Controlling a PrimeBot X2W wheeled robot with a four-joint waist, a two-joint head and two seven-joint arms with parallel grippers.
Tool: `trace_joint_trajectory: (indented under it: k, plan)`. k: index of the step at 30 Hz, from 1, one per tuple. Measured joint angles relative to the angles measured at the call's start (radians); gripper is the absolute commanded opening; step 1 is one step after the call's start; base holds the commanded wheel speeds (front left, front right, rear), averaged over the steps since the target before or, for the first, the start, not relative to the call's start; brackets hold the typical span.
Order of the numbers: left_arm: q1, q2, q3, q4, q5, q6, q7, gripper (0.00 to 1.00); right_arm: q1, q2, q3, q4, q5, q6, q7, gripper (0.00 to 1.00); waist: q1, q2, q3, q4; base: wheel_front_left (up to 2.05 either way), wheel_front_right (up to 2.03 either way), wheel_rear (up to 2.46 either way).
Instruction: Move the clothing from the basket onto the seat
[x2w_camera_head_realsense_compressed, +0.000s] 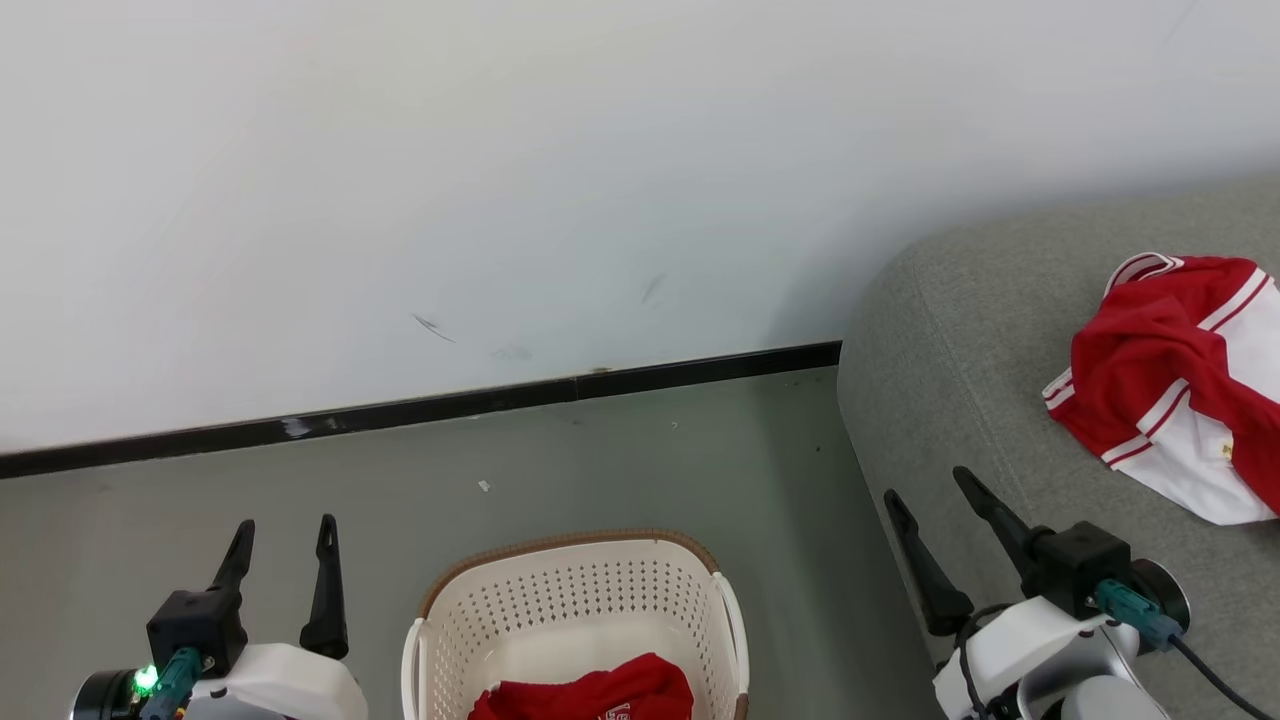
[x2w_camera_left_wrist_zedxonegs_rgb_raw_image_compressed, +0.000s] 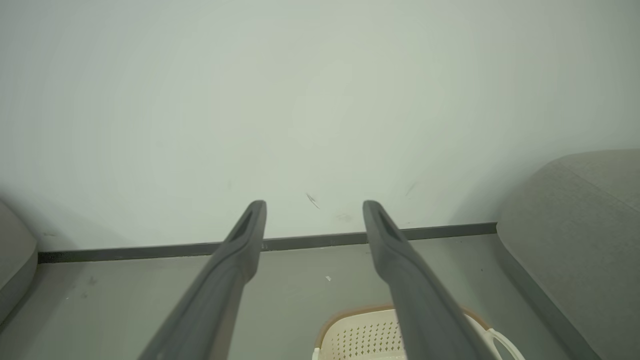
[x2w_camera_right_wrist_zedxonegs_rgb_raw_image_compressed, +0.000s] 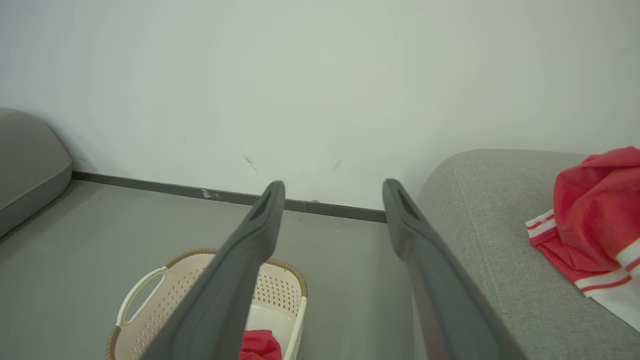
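One red and white piece of clothing (x2w_camera_head_realsense_compressed: 1180, 385) lies crumpled on the grey seat (x2w_camera_head_realsense_compressed: 960, 340) at the right, also seen as the garment (x2w_camera_right_wrist_zedxonegs_rgb_raw_image_compressed: 595, 220) on the seat (x2w_camera_right_wrist_zedxonegs_rgb_raw_image_compressed: 480, 210). A second red garment (x2w_camera_head_realsense_compressed: 590, 692) lies in the cream basket (x2w_camera_head_realsense_compressed: 570, 600) on the floor at the bottom centre; the basket (x2w_camera_right_wrist_zedxonegs_rgb_raw_image_compressed: 150, 300) holds the red cloth (x2w_camera_right_wrist_zedxonegs_rgb_raw_image_compressed: 259, 346) in the right wrist view. My left gripper (x2w_camera_head_realsense_compressed: 284, 535) hovers open left of the basket. My right gripper (x2w_camera_head_realsense_compressed: 932, 490) stands open over the seat's near edge, nothing between its fingers. The basket's rim (x2w_camera_left_wrist_zedxonegs_rgb_raw_image_compressed: 360, 330) peeks behind my left fingers.
A white wall (x2w_camera_head_realsense_compressed: 500, 200) with a black skirting strip (x2w_camera_head_realsense_compressed: 420, 410) runs behind the grey floor (x2w_camera_head_realsense_compressed: 620, 470). Another grey cushioned piece (x2w_camera_right_wrist_zedxonegs_rgb_raw_image_compressed: 25, 160) sits at the far left in the wrist views. Open floor lies between basket and wall.
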Motion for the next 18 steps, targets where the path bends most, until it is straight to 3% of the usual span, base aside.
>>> trace_joint_trajectory:
  k: [18]
  plan:
    - [0.051,0.003,0.025,-0.012,-0.013,0.0,-0.001,1.0,0.063,0.011,-0.004,-0.028,0.002,0.0,0.0,1.0,0.0,0.0,-0.028,0.016,0.0,0.0,0.0]
